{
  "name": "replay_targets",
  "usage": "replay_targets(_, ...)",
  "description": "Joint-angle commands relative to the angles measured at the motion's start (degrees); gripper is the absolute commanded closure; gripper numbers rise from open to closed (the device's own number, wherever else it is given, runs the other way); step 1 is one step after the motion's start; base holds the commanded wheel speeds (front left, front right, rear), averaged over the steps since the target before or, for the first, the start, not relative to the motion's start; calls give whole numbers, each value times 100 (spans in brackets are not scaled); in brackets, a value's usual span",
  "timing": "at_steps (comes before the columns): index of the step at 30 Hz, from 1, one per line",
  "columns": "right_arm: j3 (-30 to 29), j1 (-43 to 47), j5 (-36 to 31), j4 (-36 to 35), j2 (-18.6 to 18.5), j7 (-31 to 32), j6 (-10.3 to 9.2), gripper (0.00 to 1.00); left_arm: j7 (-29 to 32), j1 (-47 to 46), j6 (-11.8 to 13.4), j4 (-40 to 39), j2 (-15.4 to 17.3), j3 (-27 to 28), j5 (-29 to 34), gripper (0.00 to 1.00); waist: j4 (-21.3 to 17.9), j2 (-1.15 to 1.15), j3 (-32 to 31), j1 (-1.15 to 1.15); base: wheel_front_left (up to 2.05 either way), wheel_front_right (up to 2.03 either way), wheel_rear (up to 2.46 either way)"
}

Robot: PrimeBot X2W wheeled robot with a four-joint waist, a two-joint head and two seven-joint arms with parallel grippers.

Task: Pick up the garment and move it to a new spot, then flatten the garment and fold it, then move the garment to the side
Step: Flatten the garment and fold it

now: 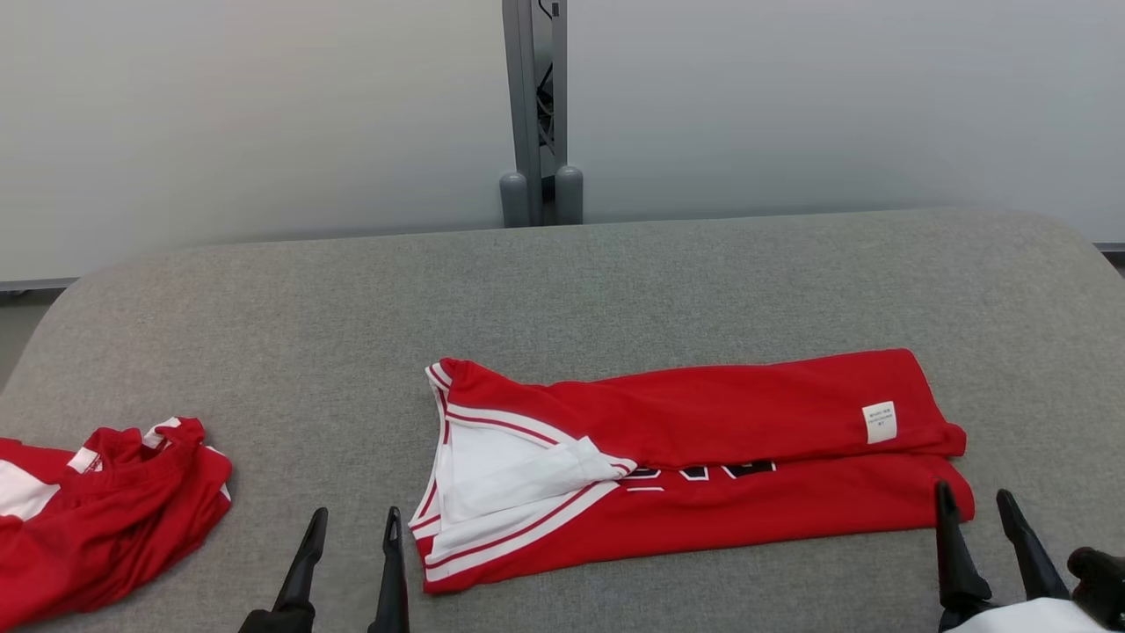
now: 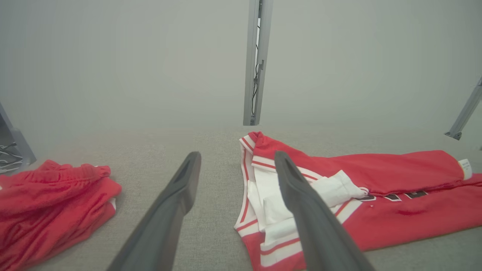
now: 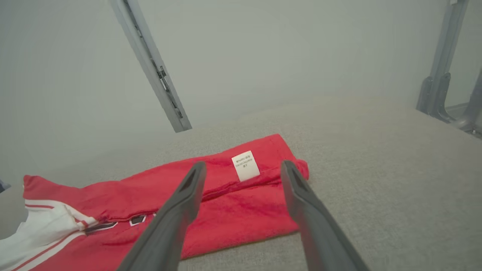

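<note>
**A:** Where does the garment (image 1: pixel 747 413) lie?

**B:** Centre-right on the grey bench (image 1: pixel 615 281). It is red and folded lengthwise, with the white-trimmed neck end at left and a white label (image 1: pixel 880 422) near the right end.

**A:** And the fingers?

**B:** The left fingers (image 1: pixel 306 558) are spread apart and empty, just beside the neck end. The right fingers (image 1: pixel 952 545) are likewise spread and empty, at the garment's near right corner. A second red garment (image 1: pixel 114 510) lies crumpled at the bench's left edge.
</note>
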Motion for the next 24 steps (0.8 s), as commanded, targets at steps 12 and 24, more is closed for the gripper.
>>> replay_targets(12,-578,-1779,254,2667,-296,315,-1,0,-20,-231,-266,154,-85,-44,147,0,53,0,219,0,0,0,0)
replay_targets(24,-1051,-3351,125,4743,-476,229,-1,0,-20,-463,-371,412,-103,-203,348,0,248,0,662,0,0,0,0)
